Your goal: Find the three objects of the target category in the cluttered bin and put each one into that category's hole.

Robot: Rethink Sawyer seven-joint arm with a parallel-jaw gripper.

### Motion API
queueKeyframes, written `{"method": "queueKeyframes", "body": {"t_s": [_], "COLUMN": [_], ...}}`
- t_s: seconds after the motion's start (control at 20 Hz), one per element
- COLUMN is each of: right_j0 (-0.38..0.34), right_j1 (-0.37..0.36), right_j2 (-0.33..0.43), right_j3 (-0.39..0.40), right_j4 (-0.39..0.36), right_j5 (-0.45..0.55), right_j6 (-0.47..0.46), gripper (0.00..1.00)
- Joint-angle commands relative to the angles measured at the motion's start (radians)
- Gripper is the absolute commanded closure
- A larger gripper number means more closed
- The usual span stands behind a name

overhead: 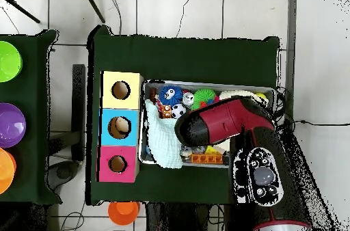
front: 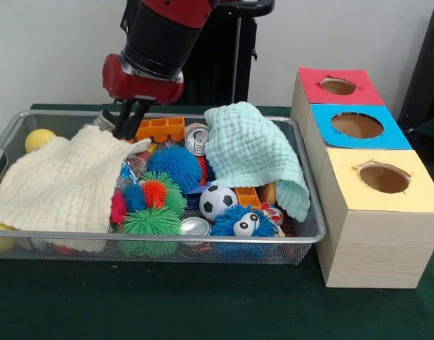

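Observation:
A wire bin [front: 310, 234] holds mixed clutter. My gripper [front: 124, 129] reaches down at the bin's far left, at the top edge of a cream cloth [front: 61, 184] that covers the left half. A mint cloth [front: 255, 152] drapes over the right side. Between them lie an orange toy block [front: 160, 129], a soda can [front: 197, 138], a blue spiky ball [front: 175, 166], a green spiky ball [front: 151, 225], a small soccer ball [front: 217, 202] and a blue fuzzy toy with eyes [front: 241, 223]. In the overhead view my arm [overhead: 225, 122] hides the gripper and much of the bin [overhead: 145, 91].
A wooden box stands right of the bin with a red hole [front: 338, 86], a blue hole [front: 357, 125] and a yellow hole [front: 384, 178]. A yellow ball [front: 38, 139] lies at the bin's far left corner. Overhead, coloured bowls [overhead: 9, 124] sit beyond the table's edge.

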Motion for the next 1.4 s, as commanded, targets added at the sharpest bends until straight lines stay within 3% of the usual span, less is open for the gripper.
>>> {"method": "queueKeyframes", "body": {"t_s": [0.05, 0.6, 1.4], "right_j0": [-0.028, -0.031, -0.037], "right_j1": [-0.028, 0.087, 0.116], "right_j2": [0.067, 0.074, 0.068], "right_j3": [0.083, 0.044, 0.032], "right_j4": [0.045, 0.017, -0.013], "right_j5": [0.096, -0.017, -0.060], "right_j6": [-0.191, -0.105, -0.110], "gripper": [1.00, 1.00, 1.00]}}
